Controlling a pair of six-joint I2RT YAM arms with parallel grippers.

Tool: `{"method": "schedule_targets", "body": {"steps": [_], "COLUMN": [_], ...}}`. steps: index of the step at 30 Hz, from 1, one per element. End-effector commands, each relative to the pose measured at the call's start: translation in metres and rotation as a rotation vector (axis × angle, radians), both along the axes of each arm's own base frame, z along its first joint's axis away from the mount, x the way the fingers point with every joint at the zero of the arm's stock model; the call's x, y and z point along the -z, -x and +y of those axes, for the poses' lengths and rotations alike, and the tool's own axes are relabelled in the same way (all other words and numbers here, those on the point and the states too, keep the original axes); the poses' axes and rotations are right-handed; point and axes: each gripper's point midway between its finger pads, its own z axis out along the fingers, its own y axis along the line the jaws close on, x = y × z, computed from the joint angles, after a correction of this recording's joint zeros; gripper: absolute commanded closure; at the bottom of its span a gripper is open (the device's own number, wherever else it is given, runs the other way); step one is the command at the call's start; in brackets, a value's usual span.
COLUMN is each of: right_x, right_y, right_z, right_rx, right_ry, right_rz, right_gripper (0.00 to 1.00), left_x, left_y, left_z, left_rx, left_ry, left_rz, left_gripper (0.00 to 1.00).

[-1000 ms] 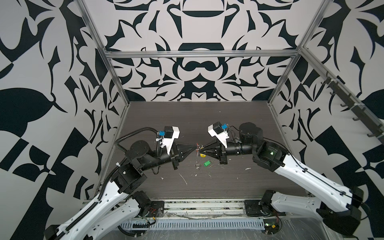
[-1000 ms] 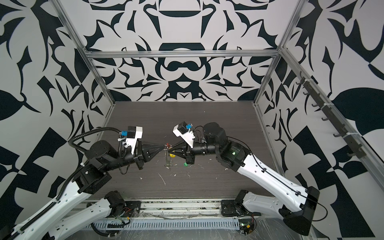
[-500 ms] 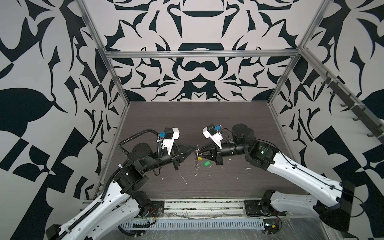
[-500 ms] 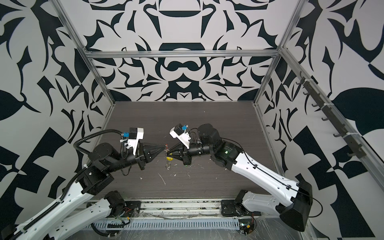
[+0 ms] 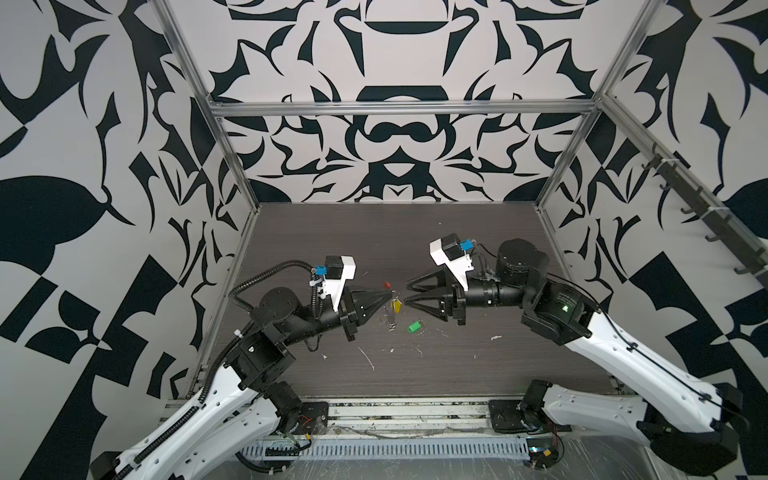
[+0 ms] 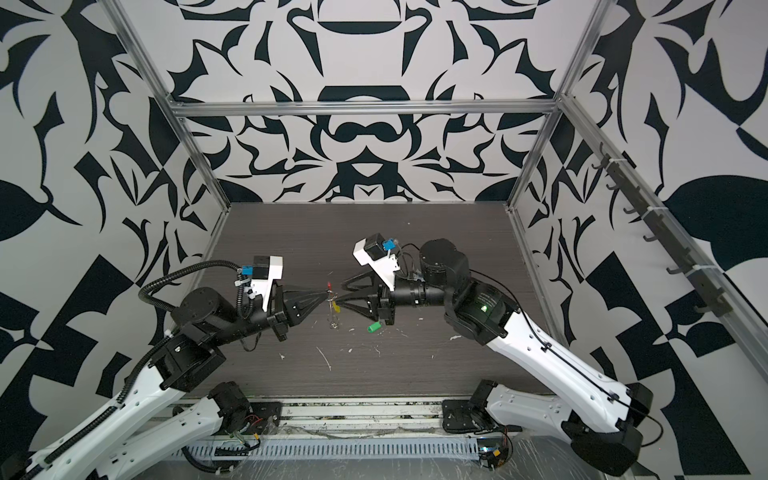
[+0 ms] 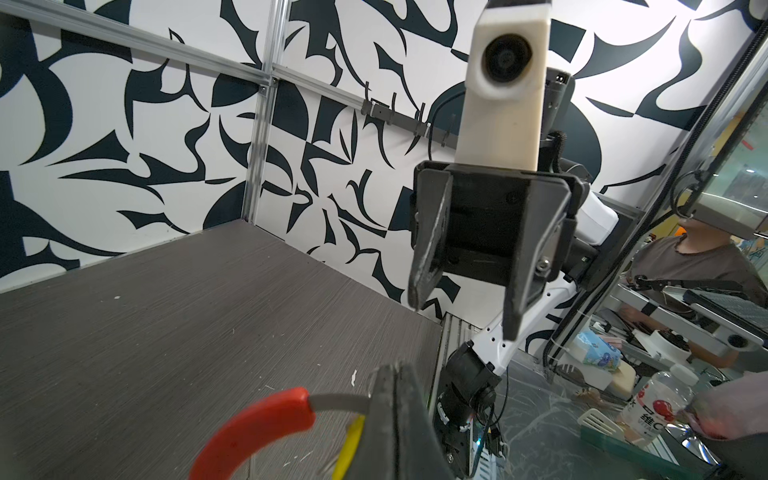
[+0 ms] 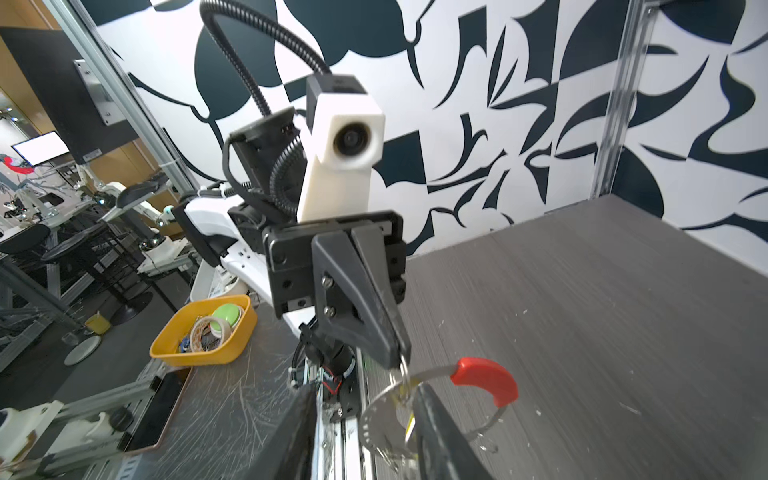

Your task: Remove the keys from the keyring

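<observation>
Left gripper (image 5: 390, 294): jaws together, clamped on the keyring's (image 8: 484, 376) wire, holding the loop clear of the table (image 5: 374, 241). In the left wrist view the wire runs straight into my fingertip, with the red sleeve (image 7: 257, 428) curving away from it.

Right gripper (image 5: 408, 294): jaws apart, nothing between them. In both top views it sits at 3 o'clock of the loop, tips level with my left tip at 9 o'clock – the two nearly nose to nose.

Yellow tag (image 5: 397, 306): on the keyring, hanging at 6 o'clock from the pinch point, just beside my lower right finger (whether it touches, I cannot tell).

Green tag (image 6: 373, 327): off the loop – lying flat on the table at about 4 o'clock from the yellow one, under my right gripper's body.

Small silver rings (image 6: 333, 322) dangle below the yellow tag.
</observation>
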Motion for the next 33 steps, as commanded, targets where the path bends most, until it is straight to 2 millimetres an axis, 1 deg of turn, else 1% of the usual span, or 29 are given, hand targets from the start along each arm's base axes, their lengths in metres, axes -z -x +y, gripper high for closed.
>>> {"method": "schedule_targets", "body": {"steps": [1,5,12,13,17,20,27,29,33], "right_x": [-0.004,0.004,0.008,0.009,0.013,0.016,0.017,0.017,0.015], "right_y": [-0.003,0.005,0.012,0.012,0.013,0.014,0.013,0.012,0.01], "right_z": [0.011,0.015,0.015,0.015,0.015,0.014,0.012,0.012,0.01], "right_rx": [-0.027,-0.09,-0.136,-0.134,-0.137,-0.138,-0.121,-0.116,-0.093], "right_ry": [-0.039,-0.055,-0.048,-0.044,-0.03,-0.023,-0.023,-0.022,-0.031], "right_rz": [-0.019,0.005,0.015,0.018,0.031,0.041,0.041,0.042,0.032], "right_gripper": [0.58,0.58,0.58,0.59,0.75,0.8,0.83,0.79,0.79], "left_x": [-0.022,-0.021,-0.019,-0.019,-0.018,-0.02,-0.018,-0.018,-0.017], "left_y": [0.008,0.011,0.016,0.015,0.011,0.01,0.006,0.007,0.008], "left_z": [0.004,0.003,-0.001,-0.001,0.002,0.004,0.004,0.004,0.004], "left_rx": [0.022,0.041,0.078,0.075,0.041,0.029,0.014,0.015,0.019], "left_ry": [0.055,0.051,0.043,0.043,0.045,0.051,0.047,0.046,0.041], "left_rz": [-0.046,-0.047,-0.045,-0.041,-0.041,-0.044,-0.037,-0.038,-0.036], "left_gripper": [1.0,1.0,1.0,1.0,1.0,1.0,1.0,1.0,1.0]}}
